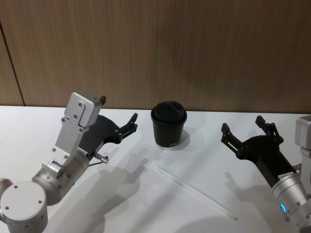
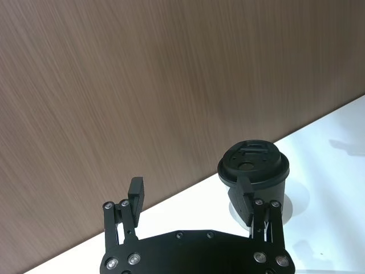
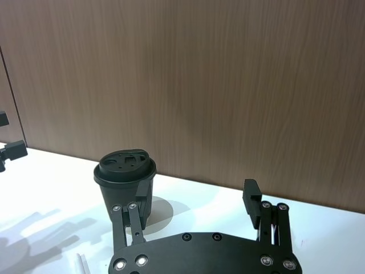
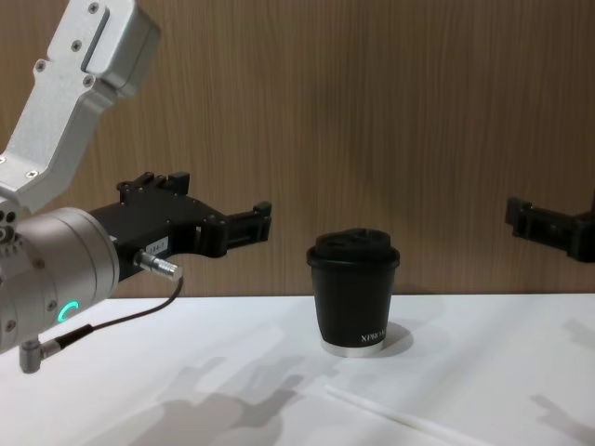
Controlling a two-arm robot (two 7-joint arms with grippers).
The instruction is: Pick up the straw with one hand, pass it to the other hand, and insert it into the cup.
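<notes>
The black cup (image 1: 169, 125) with its domed lid stands upright at the back middle of the white table (image 1: 29, 131). In front of it and to the right, the thin white straw (image 1: 197, 193) lies flat and slanted. My left gripper (image 1: 118, 109) hovers open and empty, left of the cup. My right gripper (image 1: 242, 124) hovers open and empty, right of the cup and beyond the straw's far end. The chest view shows the cup (image 4: 353, 293), the straw (image 4: 390, 413) and the left gripper (image 4: 218, 200). The right wrist view catches the cup (image 3: 125, 171) and one straw end (image 3: 80, 264).
A brown wood-panel wall (image 1: 194, 48) runs along the table's back edge, close behind the cup. A black cable (image 4: 102, 325) hangs under my left wrist. Bare white table lies in front of the straw.
</notes>
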